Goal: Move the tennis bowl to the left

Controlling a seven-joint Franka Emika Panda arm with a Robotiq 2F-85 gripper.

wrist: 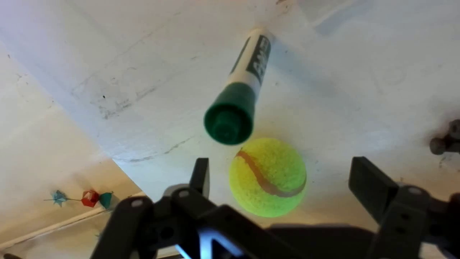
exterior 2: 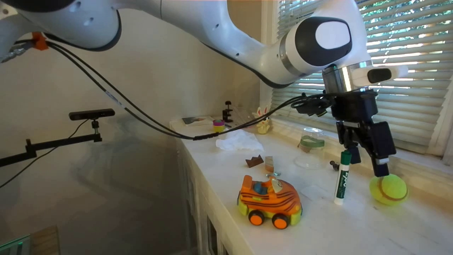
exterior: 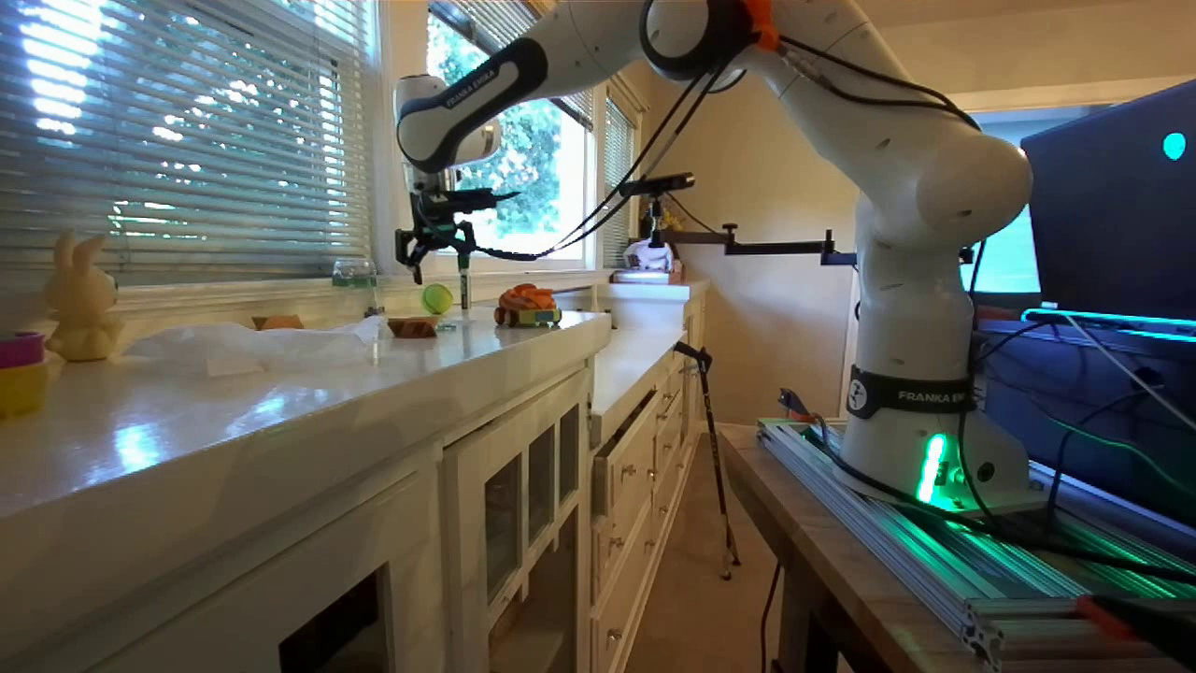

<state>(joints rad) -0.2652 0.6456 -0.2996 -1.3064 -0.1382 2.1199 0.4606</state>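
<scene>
On the white counter, near the windowsill, rests the tennis ball, a fuzzy yellow-green ball point(exterior 2: 389, 190) with a brownish seam; it shows in both exterior views. My gripper point(exterior 2: 368, 166) points down above the counter close to it. From the wrist, the ball point(wrist: 267, 178) appears between the two spread fingers point(wrist: 373, 189), nearer the left one, with a gap on each side. Nothing is held. One fingertip overlaps the ball's top in an exterior view, but I cannot tell how much height lies between them.
A green-capped marker point(exterior 2: 342, 180) stands upright right beside the ball and gripper. An orange toy car point(exterior 2: 270, 202) sits toward the front edge. Along the window side are a small black object point(exterior 2: 334, 165), a clear jar point(exterior 2: 311, 147) and a pale rabbit figure point(exterior 2: 263, 124).
</scene>
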